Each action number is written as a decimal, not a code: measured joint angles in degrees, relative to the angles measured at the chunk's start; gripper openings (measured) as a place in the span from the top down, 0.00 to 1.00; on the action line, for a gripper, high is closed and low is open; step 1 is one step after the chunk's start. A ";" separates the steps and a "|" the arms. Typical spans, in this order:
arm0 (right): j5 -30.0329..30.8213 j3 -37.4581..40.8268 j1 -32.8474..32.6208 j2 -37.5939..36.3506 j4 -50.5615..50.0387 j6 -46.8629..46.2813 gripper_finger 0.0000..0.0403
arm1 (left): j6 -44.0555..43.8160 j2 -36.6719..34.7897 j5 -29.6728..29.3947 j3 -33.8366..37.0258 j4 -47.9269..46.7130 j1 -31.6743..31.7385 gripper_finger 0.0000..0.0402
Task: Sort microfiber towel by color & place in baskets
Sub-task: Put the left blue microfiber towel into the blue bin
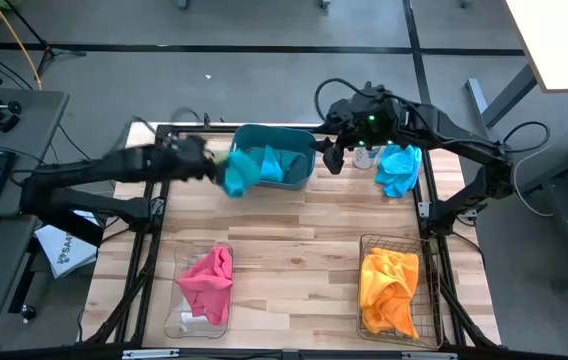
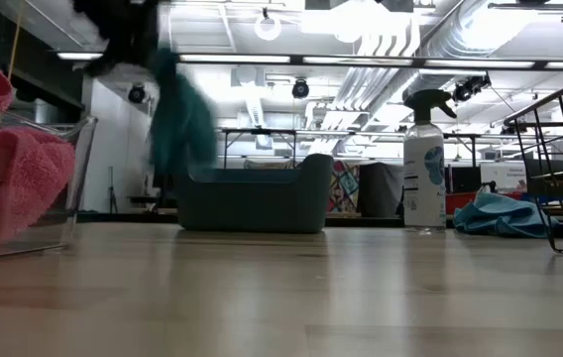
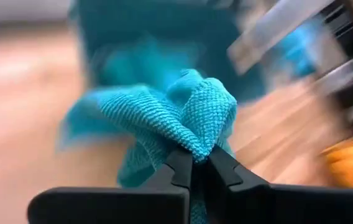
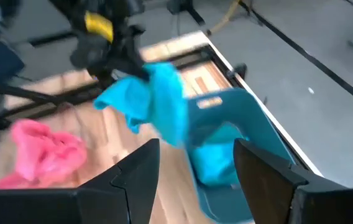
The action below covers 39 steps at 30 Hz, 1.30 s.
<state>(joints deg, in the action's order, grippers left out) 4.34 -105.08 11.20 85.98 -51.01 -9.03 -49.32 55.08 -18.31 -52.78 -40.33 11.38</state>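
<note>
Left end effector (image 1: 214, 166) is clamped on a blue towel (image 1: 240, 173), fingers pinched together on a fold of the cloth, as the left wrist view shows (image 3: 192, 167). The towel hangs in the air just off the left rim of the teal tub (image 1: 304, 168), which sits at the far edge of the surface (image 1: 294, 250) near its middle and already holds blue cloth. In the low view the towel (image 2: 177, 114) dangles clear of the wood, above and beside the tub's (image 2: 252, 198) left wall. Right end effector (image 1: 332, 152) sits just off the tub's right rim with its fingers (image 4: 133, 177) spread apart and nothing between them. A spray bottle (image 2: 423, 164) stands upright right of the tub, and a second blue towel (image 1: 399, 168) lies loose beside it near the far right edge. The clear bin (image 1: 189, 320) with a pink towel (image 1: 209, 280) sits at the near left corner; the wire basket (image 1: 424, 300) with an orange towel (image 1: 389, 290) sits at the near right corner. The middle of the surface between the tub, the bin and the basket is bare wood.
</note>
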 joint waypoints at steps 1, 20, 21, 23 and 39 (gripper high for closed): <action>-0.67 0.00 0.00 -0.28 0.96 0.03 0.50 | 2.01 -0.68 -0.83 -2.74 1.15 0.02 1.00; 2.91 0.00 0.02 -7.70 4.29 2.37 0.50 | 34.75 29.28 1.27 -15.57 16.65 11.20 1.00; 3.03 -0.01 0.02 -7.76 3.75 1.99 0.50 | 34.64 30.92 1.20 -15.36 17.29 12.00 1.00; 3.11 -0.02 0.02 -7.74 2.68 1.50 0.50 | 34.58 34.20 1.27 -15.08 19.04 13.54 1.00; 5.11 -0.02 0.02 -7.10 -7.99 -2.31 0.50 | 31.73 43.96 14.94 -16.91 19.84 14.36 0.84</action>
<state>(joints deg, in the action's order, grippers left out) 9.45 -105.10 11.22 78.88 -59.00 -11.33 -17.59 99.05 -3.38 -69.69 -20.49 25.74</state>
